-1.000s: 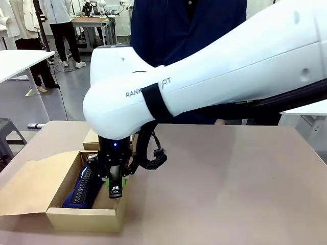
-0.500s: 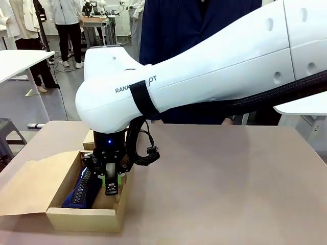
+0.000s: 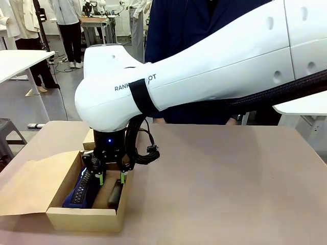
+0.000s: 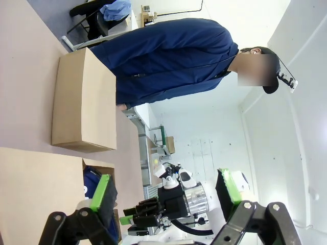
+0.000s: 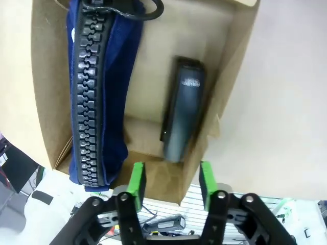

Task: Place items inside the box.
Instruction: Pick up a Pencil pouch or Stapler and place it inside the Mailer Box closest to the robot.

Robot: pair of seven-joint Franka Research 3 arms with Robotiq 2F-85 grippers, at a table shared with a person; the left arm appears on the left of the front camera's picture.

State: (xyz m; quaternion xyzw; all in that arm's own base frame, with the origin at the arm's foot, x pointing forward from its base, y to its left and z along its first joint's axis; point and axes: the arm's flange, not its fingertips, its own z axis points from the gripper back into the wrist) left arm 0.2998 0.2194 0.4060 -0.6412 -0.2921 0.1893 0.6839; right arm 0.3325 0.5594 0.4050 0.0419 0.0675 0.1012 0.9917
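Observation:
The tan box [image 3: 84, 218] lies open at the table's front left, its flap lid [image 3: 30, 184] folded out to the left. Inside lie the navy pencil case [image 3: 82, 189] [image 5: 97, 97] and, to its right, a black stapler [image 3: 115, 194] [image 5: 184, 117] against the box wall [image 5: 230, 76]. My right gripper [image 3: 111, 177] [image 5: 171, 178] hangs open just above the stapler, touching nothing. My left gripper [image 4: 166, 191] is open and empty, looking sideways at the box flap [image 4: 41, 194] and the pencil case [image 4: 94, 181].
A smaller tan cardboard box [image 3: 92, 139] [image 4: 84, 102] stands just behind the open one. A person in a dark blue jacket [image 3: 194, 30] stands at the far side. My right arm [image 3: 204, 76] spans the table's middle.
My right gripper stayed at the box holding the stapler, then opened. The stapler now lies loose on the box floor beside the pencil case.

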